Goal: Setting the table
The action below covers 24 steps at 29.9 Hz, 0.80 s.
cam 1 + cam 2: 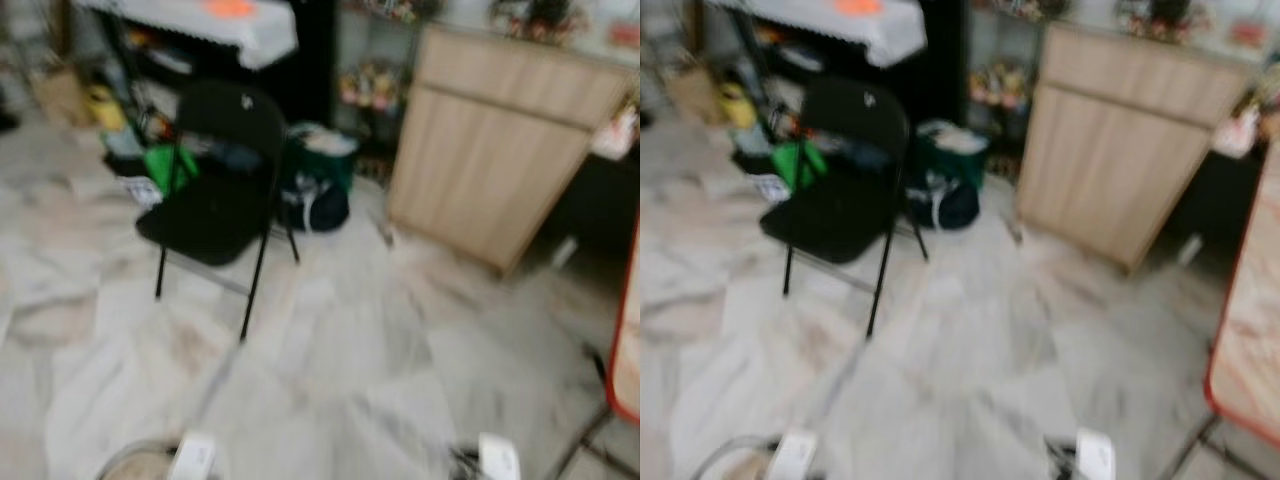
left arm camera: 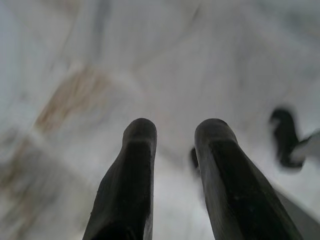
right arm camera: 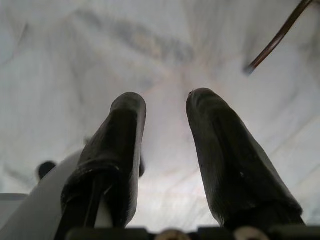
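Blurred chair [image 1: 215,190], edge-cut table [image 1: 1250,350].

A folding chair [image 1: 215,190] is standing on the floor [image 1: 330,370] at the far left. Behind it, a desk [image 1: 215,25] is sitting against the far wall, with clutter lying beneath it. A bag [image 1: 315,190] is resting on the floor just right of the chair. Further right, a cabinet [image 1: 500,140] is standing at the far side. Another desk's edge [image 1: 1245,330] is reaching in at the near right.
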### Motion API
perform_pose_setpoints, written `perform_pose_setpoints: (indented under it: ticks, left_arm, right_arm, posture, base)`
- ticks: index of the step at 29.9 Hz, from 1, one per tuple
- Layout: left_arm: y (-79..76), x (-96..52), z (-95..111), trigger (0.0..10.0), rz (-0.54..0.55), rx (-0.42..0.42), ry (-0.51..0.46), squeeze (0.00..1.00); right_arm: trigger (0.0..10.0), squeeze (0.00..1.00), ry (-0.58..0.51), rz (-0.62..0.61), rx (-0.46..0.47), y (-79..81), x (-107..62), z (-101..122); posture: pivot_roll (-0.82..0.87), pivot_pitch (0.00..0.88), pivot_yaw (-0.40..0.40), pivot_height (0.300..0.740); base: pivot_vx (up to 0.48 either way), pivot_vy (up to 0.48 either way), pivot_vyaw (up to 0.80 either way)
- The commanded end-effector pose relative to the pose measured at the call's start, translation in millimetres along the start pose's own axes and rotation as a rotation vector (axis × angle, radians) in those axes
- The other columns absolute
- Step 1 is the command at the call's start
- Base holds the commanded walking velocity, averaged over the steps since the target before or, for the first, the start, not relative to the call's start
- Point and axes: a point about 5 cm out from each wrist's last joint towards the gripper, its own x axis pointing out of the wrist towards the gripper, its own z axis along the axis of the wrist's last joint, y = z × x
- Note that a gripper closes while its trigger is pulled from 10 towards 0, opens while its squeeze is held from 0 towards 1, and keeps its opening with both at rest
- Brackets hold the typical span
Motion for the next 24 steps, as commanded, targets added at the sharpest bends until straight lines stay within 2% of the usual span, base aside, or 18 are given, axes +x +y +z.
perform_pose_setpoints:
  ticks: [1, 24]
  left_arm:
    - [29.6, -8.3, -20, 10.0, 0.118, -0.263, 0.059, 0.00]
    - [33.4, -7.1, -13, 10.0, 0.107, -0.215, 0.056, 0.00]
  right_arm:
    - [10.0, 0.00, 0.046, 0.138, 0.022, 18.0, 2.7, 8]
    - [10.0, 0.00, 0.061, 0.127, 0.051, 21.0, 1.5, 0]
  posture:
    - [0.23, 0.000, -0.171, 0.740]
    - [0.21, 0.000, -0.139, 0.740]
  base:
    - [0.000, 0.000, -0.78]
    - [0.000, 0.000, -0.78]
